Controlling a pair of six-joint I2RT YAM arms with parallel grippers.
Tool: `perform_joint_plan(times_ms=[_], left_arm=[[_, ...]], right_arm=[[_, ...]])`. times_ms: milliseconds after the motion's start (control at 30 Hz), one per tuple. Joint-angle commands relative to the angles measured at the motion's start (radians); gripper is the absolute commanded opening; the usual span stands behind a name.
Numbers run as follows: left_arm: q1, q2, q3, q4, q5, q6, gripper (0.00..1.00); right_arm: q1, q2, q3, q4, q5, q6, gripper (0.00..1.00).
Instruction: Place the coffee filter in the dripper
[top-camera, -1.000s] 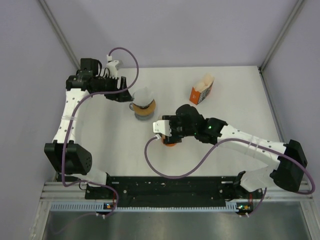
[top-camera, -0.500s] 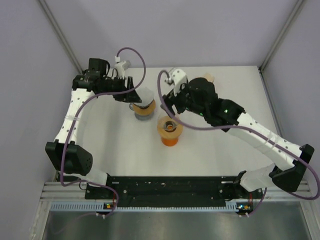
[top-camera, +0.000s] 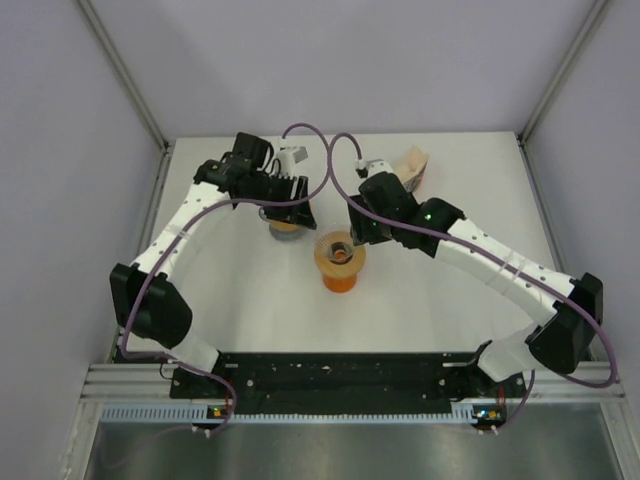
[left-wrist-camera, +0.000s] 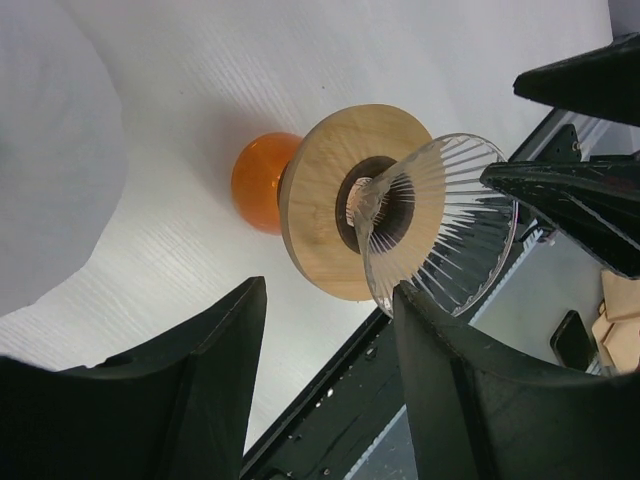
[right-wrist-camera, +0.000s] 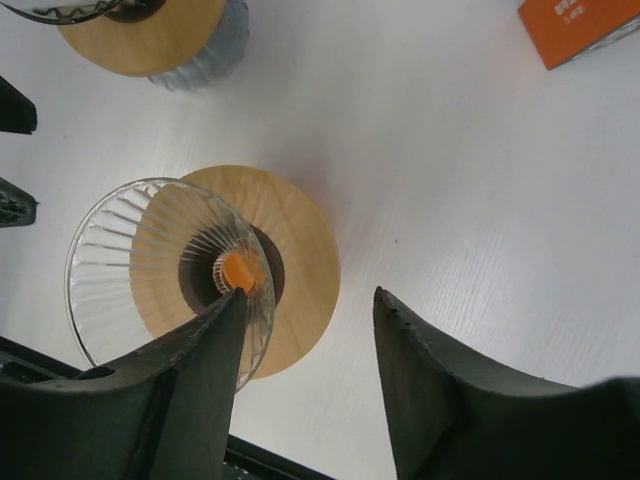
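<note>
A clear ribbed glass dripper (top-camera: 340, 256) with a round wooden collar and an orange base stands upright on the white table (top-camera: 230, 275), just below the middle of the overhead view. The right gripper (top-camera: 362, 232) hangs just right of it and slightly above. In the right wrist view its two dark fingers (right-wrist-camera: 190, 400) rise from the bottom edge, spread apart with nothing between them, and the glass dripper (right-wrist-camera: 130, 250) sits at centre left.

The left gripper (top-camera: 293, 200) is over a second wood-collared dripper on a greyish glass vessel (top-camera: 285, 228), up and left of the orange one and close beside it. That vessel (right-wrist-camera: 190, 45) also shows at the top left of the right wrist view. The left gripper's fingers (left-wrist-camera: 210, 400) are likewise parted and hold nothing, with the glass dripper (left-wrist-camera: 440, 230) at centre right.

A pale, blurred white shape fills the upper left of the left wrist view; it may be the paper coffee filter (left-wrist-camera: 50, 150), but it is too soft to be sure. The orange-based dripper's cone holds no filter.

An orange cardboard box (right-wrist-camera: 585, 25) lies at the top right of the right wrist view.
</note>
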Motion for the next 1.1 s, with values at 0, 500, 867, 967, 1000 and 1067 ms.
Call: perform_joint_plan(times_ms=[0,500,867,967,1000,1067], left_arm=[[-0.043,0.027,-0.006,0.082,-0.014,-0.040,0.59],[-0.092,0.059,-0.077,0.104,0.018,-0.058,0.23],[-0.130,0.035,-0.144,0.110,-0.046,0.064,0.00],[-0.139,0.044,-0.150,0.113,-0.037,0.074,0.00],[-0.142,0.047,-0.153,0.115,-0.034,0.077,0.00],[-0.150,0.052,-0.152,0.118,-0.047,0.078,0.00]], right_arm=[[-0.024,0.009,-0.012,0.047,-0.053,0.062,0.50],[-0.053,0.033,-0.095,0.152,-0.195,0.051,0.10],[-0.053,-0.016,-0.305,0.349,-0.187,-0.026,0.00],[-0.056,-0.003,-0.341,0.389,-0.186,-0.026,0.00],[-0.062,0.001,-0.350,0.394,-0.187,-0.027,0.00],[-0.073,0.017,-0.365,0.402,-0.195,-0.021,0.00]])
